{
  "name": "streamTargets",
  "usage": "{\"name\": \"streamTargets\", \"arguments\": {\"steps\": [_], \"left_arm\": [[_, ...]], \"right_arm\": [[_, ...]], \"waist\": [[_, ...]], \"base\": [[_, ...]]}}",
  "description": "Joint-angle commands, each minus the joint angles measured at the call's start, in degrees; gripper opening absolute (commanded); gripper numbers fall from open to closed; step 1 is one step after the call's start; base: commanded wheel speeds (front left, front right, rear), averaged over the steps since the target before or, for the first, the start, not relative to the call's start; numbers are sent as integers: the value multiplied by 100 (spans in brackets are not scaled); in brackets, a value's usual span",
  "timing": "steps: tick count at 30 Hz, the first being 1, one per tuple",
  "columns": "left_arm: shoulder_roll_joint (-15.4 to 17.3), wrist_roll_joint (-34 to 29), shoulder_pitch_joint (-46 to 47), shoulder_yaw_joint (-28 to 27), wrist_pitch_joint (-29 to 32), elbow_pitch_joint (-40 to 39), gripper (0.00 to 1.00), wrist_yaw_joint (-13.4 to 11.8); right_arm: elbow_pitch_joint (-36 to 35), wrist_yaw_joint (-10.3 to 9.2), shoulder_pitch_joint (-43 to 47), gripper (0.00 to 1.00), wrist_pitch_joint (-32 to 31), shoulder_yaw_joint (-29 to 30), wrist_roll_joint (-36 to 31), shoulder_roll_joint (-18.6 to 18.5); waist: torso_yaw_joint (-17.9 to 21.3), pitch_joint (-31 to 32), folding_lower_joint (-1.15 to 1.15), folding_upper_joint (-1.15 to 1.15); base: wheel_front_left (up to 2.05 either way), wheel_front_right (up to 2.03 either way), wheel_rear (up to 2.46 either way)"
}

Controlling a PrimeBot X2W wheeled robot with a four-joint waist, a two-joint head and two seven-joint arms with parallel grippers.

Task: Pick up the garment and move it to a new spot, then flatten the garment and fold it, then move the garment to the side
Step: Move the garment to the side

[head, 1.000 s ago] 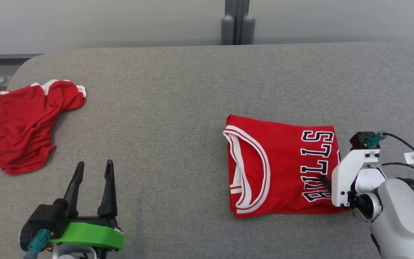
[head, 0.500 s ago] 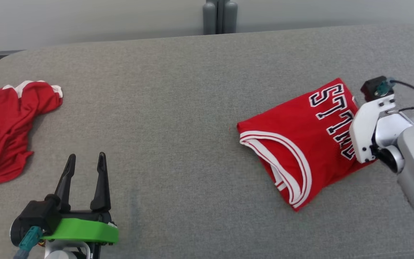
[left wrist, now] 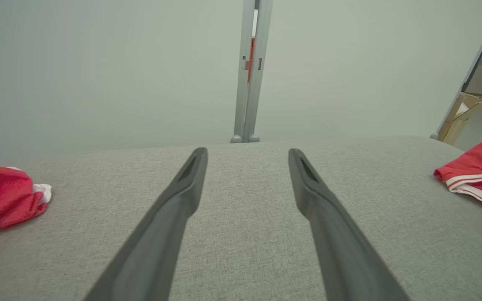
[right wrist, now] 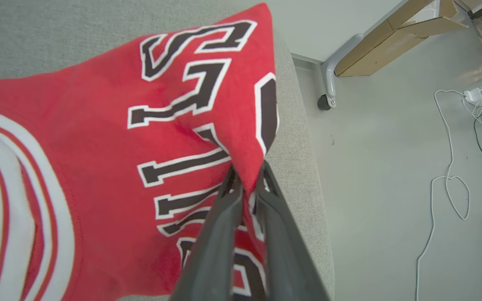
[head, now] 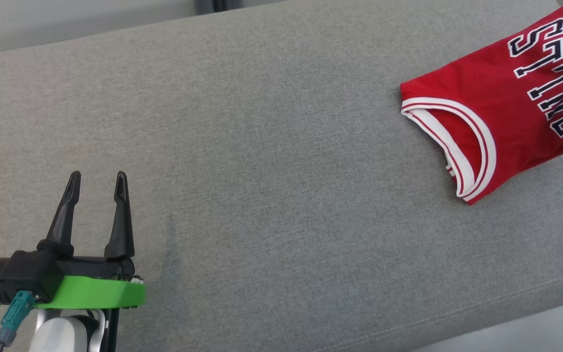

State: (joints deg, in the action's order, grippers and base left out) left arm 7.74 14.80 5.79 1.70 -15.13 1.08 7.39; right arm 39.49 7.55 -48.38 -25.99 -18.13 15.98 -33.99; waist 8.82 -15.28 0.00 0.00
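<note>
A pale wall (left wrist: 98,62) rises behind the grey padded surface (head: 281,146), split by a grey post (left wrist: 251,71) that stands at the surface's far edge. Off the surface's right edge lies light floor (right wrist: 391,167), with a grey frame leg (right wrist: 329,71) near that edge and white cables (right wrist: 450,184) further out.

The surface itself is broad, and most of its fabric is bare. The red jersey (head: 482,107) lies folded at the surface's far right corner. Its white-trimmed neckline points toward the surface's middle, and its lettered end reaches the right edge. A second red garment (left wrist: 2,196) sits crumpled at the surface's left side, well apart from the jersey.

My right gripper (right wrist: 247,169) is clenched on the jersey's lettered end, right at the surface's right edge, with the cloth pinched between both fingers and rising to them. My left gripper (head: 97,177) hovers over the surface's near left part with its fingers spread wide and nothing between them. Bare grey fabric stretches ahead of it to the surface's far edge.
</note>
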Motion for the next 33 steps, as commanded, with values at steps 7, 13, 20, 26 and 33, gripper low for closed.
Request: {"name": "streamTargets", "arguments": {"steps": [7, 13, 20, 26, 33], "left_arm": [[286, -26, 335, 125, 0, -288, 100, 12], [454, -60, 526, 33, 0, -595, 100, 3], [507, -61, 532, -58, 0, -730, 100, -25], [384, -12, 486, 18, 0, -549, 100, -19], [80, 48, 223, 62, 0, -142, 100, -3]], "right_arm": [[429, -12, -257, 0, 700, 250, -492, -311], [707, -12, -366, 0, 1240, 639, -935, -593], [910, -12, -340, 100, 1718, 1305, -1563, -448], [1093, -12, -154, 100, 1836, 1694, -1970, -333], [632, -12, 418, 100, 2789, 2130, -1820, 143]], "waist": [[371, -1029, 0, 0], [202, -1475, 0, 0], [88, -1617, 0, 0], [-31, -1283, 0, 0], [-287, -339, 0, 0]], "base": [[0, 0, 0], [0, 0, 0], [0, 0, 0], [0, 0, 0], [0, 0, 0]]}}
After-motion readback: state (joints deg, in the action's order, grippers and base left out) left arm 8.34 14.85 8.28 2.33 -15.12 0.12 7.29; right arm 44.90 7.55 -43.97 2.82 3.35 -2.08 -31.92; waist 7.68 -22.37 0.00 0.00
